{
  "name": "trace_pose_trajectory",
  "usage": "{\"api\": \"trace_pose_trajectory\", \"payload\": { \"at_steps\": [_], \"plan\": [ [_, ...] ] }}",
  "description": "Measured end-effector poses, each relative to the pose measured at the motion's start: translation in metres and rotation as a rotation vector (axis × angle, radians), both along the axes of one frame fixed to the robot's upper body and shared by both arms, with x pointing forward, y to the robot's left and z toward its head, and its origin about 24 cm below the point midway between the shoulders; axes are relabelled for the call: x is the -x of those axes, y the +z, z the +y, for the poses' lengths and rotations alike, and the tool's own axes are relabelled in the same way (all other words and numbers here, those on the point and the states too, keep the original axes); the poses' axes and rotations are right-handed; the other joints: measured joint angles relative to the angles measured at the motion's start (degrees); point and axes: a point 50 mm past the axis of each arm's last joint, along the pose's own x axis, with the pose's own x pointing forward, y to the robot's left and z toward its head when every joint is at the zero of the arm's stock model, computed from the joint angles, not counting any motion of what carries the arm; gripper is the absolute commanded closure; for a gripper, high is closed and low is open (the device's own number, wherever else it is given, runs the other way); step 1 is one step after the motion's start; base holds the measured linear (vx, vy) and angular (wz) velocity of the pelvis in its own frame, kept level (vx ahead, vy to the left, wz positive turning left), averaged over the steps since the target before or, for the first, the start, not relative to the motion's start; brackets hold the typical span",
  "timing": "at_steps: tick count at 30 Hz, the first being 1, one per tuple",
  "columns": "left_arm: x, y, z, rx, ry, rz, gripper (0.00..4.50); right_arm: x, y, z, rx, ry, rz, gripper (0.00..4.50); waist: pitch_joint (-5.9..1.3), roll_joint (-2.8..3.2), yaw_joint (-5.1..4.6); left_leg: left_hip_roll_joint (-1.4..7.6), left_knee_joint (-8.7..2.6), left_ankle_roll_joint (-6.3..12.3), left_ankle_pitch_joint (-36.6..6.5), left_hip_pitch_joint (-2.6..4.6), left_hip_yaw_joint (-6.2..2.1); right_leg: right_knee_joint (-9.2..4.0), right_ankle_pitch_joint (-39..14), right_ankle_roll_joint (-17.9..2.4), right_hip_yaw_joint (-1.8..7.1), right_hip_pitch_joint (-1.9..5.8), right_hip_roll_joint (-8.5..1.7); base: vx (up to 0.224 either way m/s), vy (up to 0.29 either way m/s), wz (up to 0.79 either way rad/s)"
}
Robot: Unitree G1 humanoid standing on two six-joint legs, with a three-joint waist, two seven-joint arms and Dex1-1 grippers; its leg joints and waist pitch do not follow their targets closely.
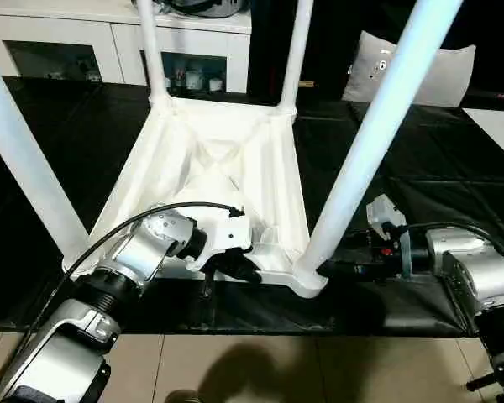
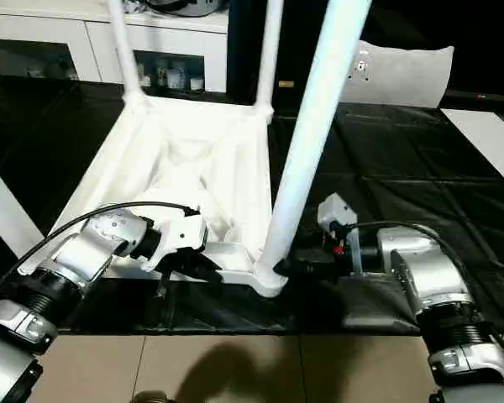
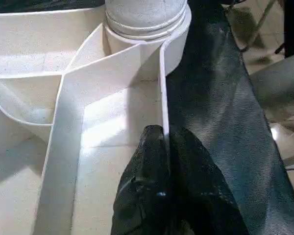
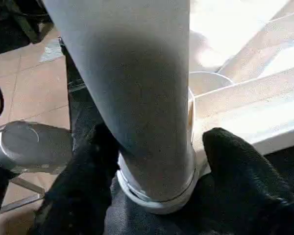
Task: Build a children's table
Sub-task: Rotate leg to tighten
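Observation:
The white tabletop [image 1: 206, 155] lies upside down on the black mat, ribbed underside up. Four white legs stand in its corner sockets: near right [image 1: 378, 126], near left [image 1: 21, 164], far left [image 1: 149, 50], far right [image 1: 296, 54]. My left gripper [image 1: 239, 267] is shut on the tabletop's near rim, close to the near right socket; in the left wrist view its black fingers [image 3: 186, 161] pinch that thin wall. My right gripper [image 1: 332, 269] reaches in from the right. It is closing on the near right leg [image 4: 137, 73] just above the socket, one finger on each side.
A white cabinet with glass doors [image 1: 67, 42] runs along the back. A grey cushion [image 1: 420, 71] lies at the back right. The black mat [image 1: 420, 176] ends just before my arms, with tan floor tiles [image 1: 277, 369] beyond its near edge.

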Motion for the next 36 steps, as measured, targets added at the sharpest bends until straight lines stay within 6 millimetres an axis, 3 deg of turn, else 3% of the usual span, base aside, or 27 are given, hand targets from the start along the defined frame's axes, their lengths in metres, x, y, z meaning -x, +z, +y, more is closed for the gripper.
{"api": "trace_pose_trajectory", "payload": {
  "at_steps": [8, 22, 24, 28, 30, 36],
  "plan": [
    [0.000, 0.000, 0.000, 0.000, -0.003, -0.005, 4.50, 0.000, -0.009, 0.001, -0.017, 0.011, 0.029, 2.48, 0.00, 0.00, 0.00, 0.01, 0.01, 0.00, 0.0, 0.00, 0.02, 0.02, 0.0, 0.0, 0.00, 0.00, 0.00, 0.000, 0.000, 0.00],
    [0.000, -0.001, 0.002, -0.005, 0.010, -0.001, 4.50, 0.001, -0.014, 0.004, -0.044, -0.017, 0.007, 2.57, -0.01, 0.00, -0.27, 0.03, 0.02, -0.02, 0.0, 0.03, 0.06, 0.09, 0.0, 0.0, 0.04, 0.10, 0.00, 0.000, 0.000, 0.00],
    [-0.001, -0.001, 0.002, -0.009, 0.012, -0.004, 4.50, 0.001, -0.015, 0.005, -0.050, -0.027, 0.021, 2.01, -0.01, 0.00, -0.37, 0.03, 0.02, -0.06, 0.0, 0.03, 0.06, 0.09, -0.1, 0.2, 0.08, 0.13, 0.00, 0.000, 0.000, 0.00],
    [0.000, -0.001, 0.000, -0.005, 0.007, -0.004, 4.50, 0.002, -0.018, 0.010, -0.077, -0.030, 0.051, 1.85, -0.02, 0.02, -0.20, 0.04, 0.02, -0.08, 0.1, 0.10, 0.08, 0.09, -0.1, 0.2, 0.08, 0.11, 0.00, 0.000, 0.000, 0.00],
    [0.000, -0.001, -0.002, -0.001, 0.003, -0.005, 4.50, 0.001, -0.018, 0.012, -0.070, -0.026, 0.027, 1.47, -0.03, 0.03, 0.03, 0.04, 0.03, -0.07, 0.1, 0.10, 0.09, 0.09, 0.0, -0.1, 0.08, 0.05, -0.03, 0.000, 0.000, 0.00],
    [0.000, -0.001, -0.003, 0.000, 0.001, -0.008, 4.50, -0.002, -0.015, 0.012, -0.041, -0.009, -0.044, 1.47, -0.03, 0.02, 0.09, 0.02, 0.03, -0.06, 0.1, 0.09, 0.17, 0.09, 0.0, -0.1, 0.09, 0.03, -0.06, 0.000, 0.000, 0.00]
  ]
}}
